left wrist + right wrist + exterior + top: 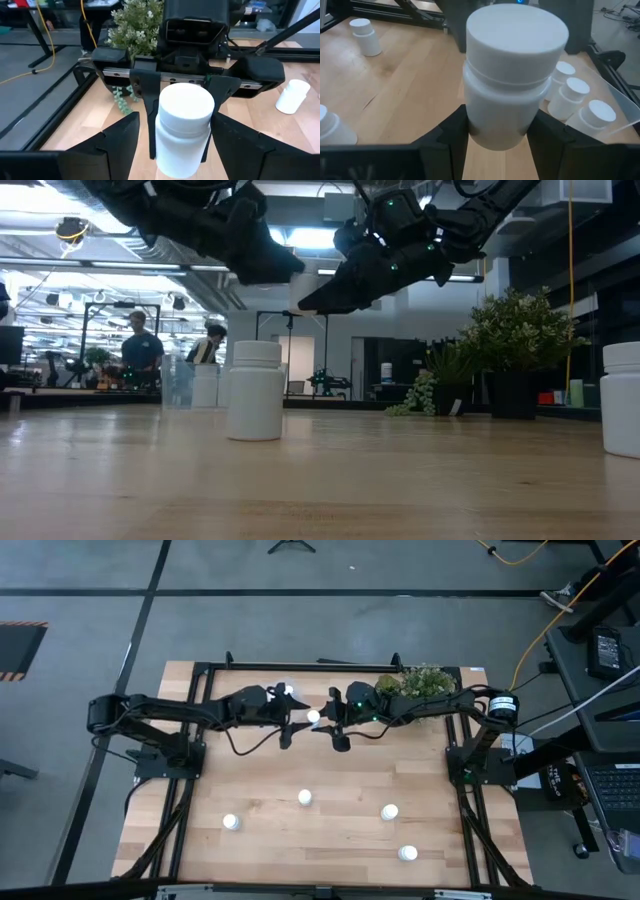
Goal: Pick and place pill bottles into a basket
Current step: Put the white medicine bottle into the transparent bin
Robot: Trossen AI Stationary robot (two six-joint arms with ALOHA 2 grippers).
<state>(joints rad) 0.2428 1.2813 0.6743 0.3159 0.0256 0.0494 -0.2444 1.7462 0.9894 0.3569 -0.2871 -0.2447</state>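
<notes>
Handover step: right gripper [322, 726] jaws grasp a bottle [313, 717], left gripper [296, 726] jaws released; next, left gripper takes it.

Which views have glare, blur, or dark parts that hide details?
Low view: the bright room behind turns both arms into dark silhouettes. Right wrist view: the held pill bottle sits very close and looks soft, filling the frame. Left wrist view: the same bottle is sharp. High view: even light, soft shadows on the table.

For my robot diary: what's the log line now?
left gripper open | right gripper shut on pill bottle | midair over table
</notes>
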